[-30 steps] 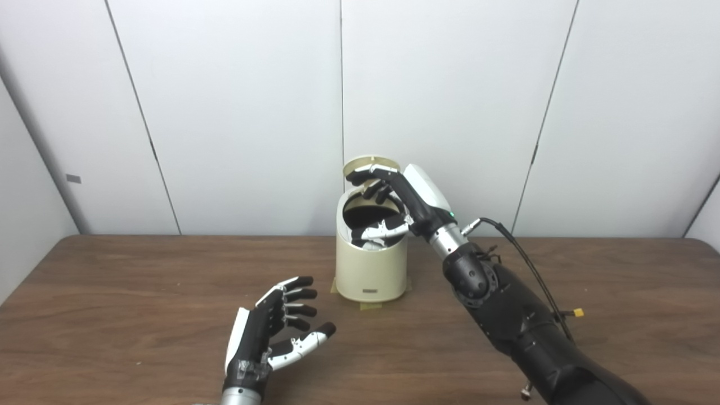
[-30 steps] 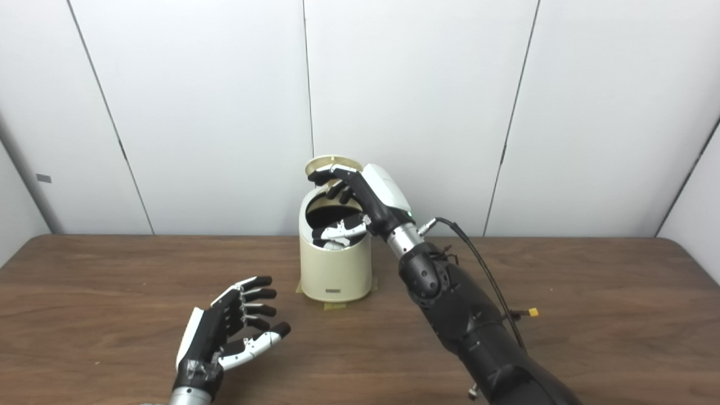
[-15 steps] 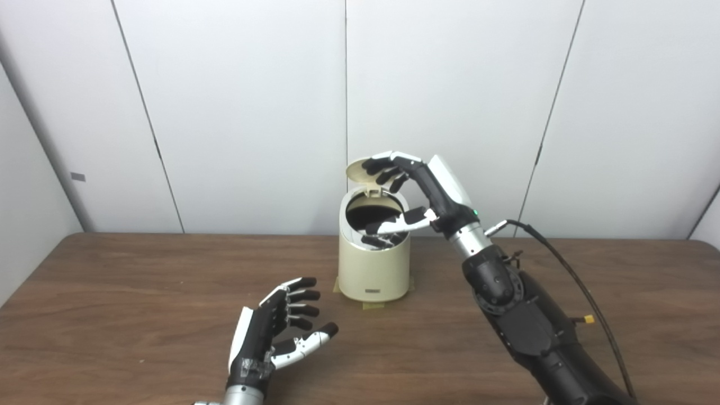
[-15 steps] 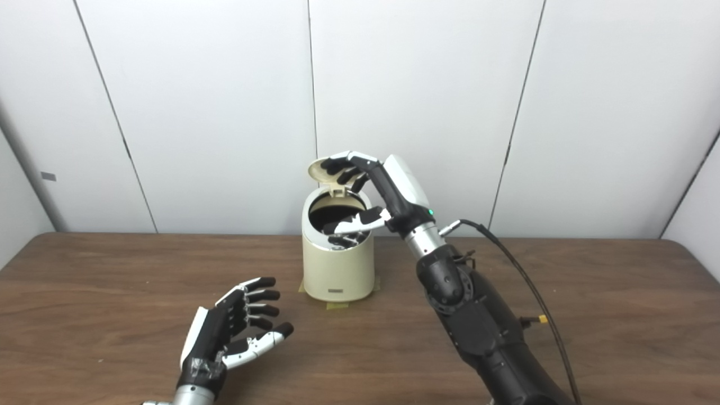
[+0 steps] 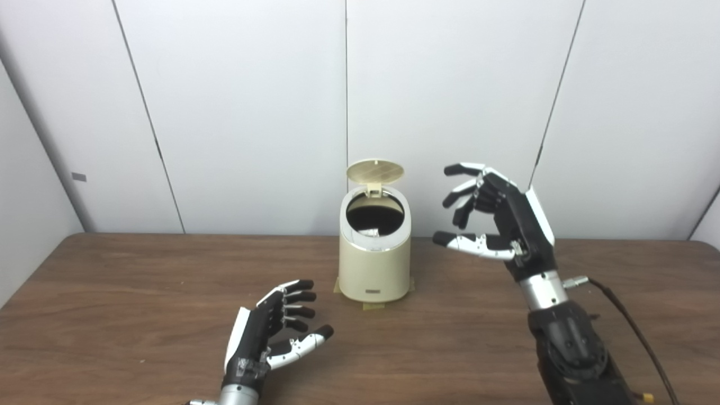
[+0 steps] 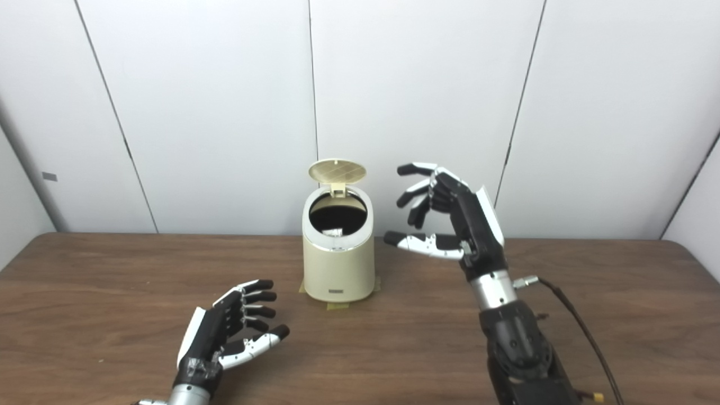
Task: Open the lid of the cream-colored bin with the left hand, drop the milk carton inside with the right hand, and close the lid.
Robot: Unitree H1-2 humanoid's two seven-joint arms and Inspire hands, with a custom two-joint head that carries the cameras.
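The cream-colored bin (image 5: 374,264) stands at the back middle of the table with its round lid (image 5: 375,171) tipped up and open. A pale bit of the milk carton (image 5: 369,232) shows inside the dark opening. My right hand (image 5: 495,222) is open and empty, raised in the air to the right of the bin, apart from it. My left hand (image 5: 275,329) is open and empty, low over the table in front and left of the bin.
The brown wooden table (image 5: 112,315) runs wall to wall under white panels. Tape (image 5: 372,306) sits under the bin's base. A black cable (image 5: 630,326) trails from my right forearm.
My right hand has drawn back from over the bin's opening to the right and is now clear of it, empty. The lid stays up. My left hand has hardly moved.
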